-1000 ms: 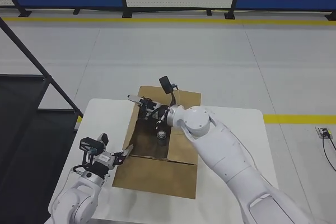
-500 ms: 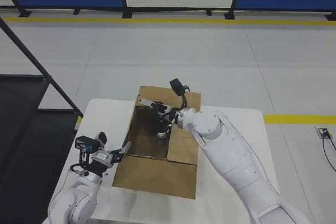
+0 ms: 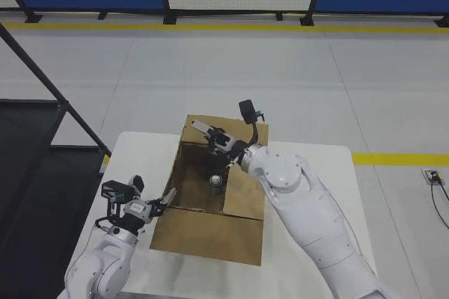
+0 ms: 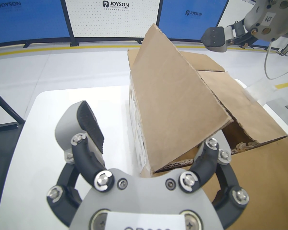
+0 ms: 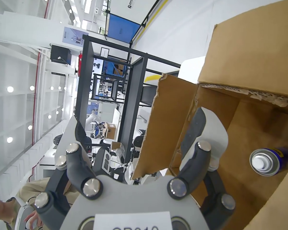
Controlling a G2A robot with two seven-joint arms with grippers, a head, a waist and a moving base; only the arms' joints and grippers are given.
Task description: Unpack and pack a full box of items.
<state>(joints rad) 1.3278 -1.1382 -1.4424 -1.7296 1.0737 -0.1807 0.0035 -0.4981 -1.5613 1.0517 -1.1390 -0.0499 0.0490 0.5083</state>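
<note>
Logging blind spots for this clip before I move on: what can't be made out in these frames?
- Box contents, top view: the interior is dark and the right arm overhangs a corner; only a spray can stands out.
- Spray can's base, right wrist view: cut off by the box wall.
- Left gripper, left wrist view: a raised flap hides one of its fingers, so contact with the cardboard is unclear.

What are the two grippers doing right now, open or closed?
Left gripper: open, empty, at a corner of the box.
Right gripper: open, empty, at the box's far edge.
</note>
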